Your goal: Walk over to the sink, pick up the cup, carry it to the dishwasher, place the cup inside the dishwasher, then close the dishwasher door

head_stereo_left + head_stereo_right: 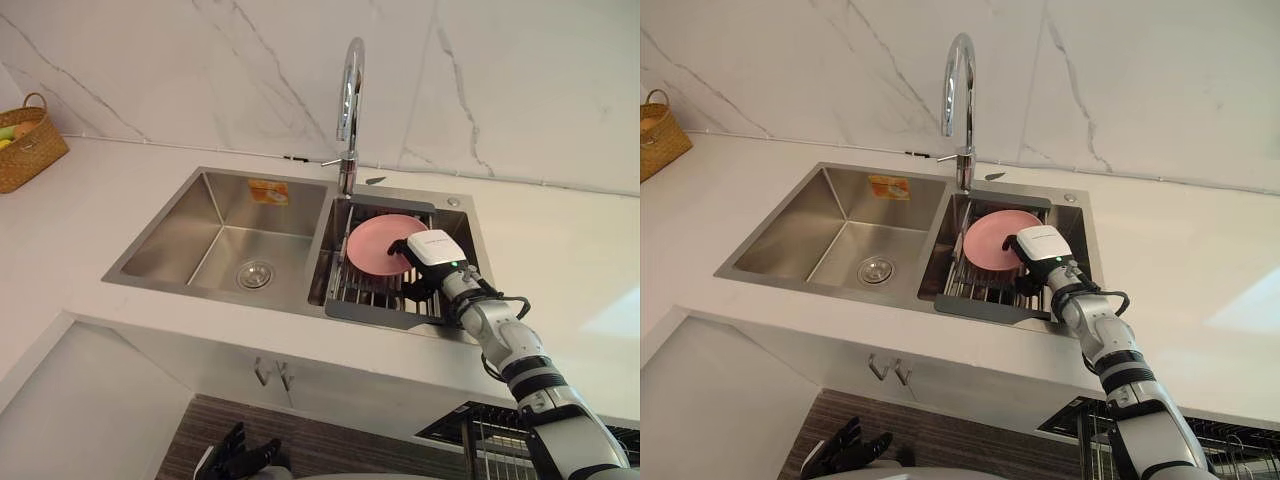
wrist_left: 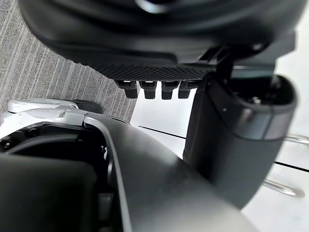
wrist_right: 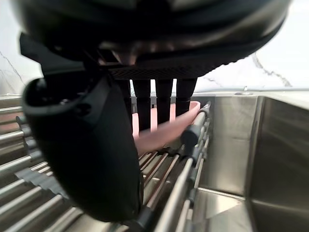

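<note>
Right hand is down in the right basin of the sink, white-backed, over the drying rack that sits in that basin. In its wrist view the fingers run straight, side by side, across the face of the pink dish. The hand is unclenched, and the thumb is apart on the near side. Whether the fingertips actually touch the dish cannot be settled from these angles.

Dish: plain pale pink, round, matte, no pattern. It reads as a shallow plate rather than a cup. It lies nearly flat on the rack's bars, its face turned up, just below the faucet.

Left hand hangs low by the cabinet front with its fingers loose and holds nothing.

The left basin holds a round drain and an orange label on its back wall. A woven basket stands on the white counter at far left, well apart from the sink.
</note>
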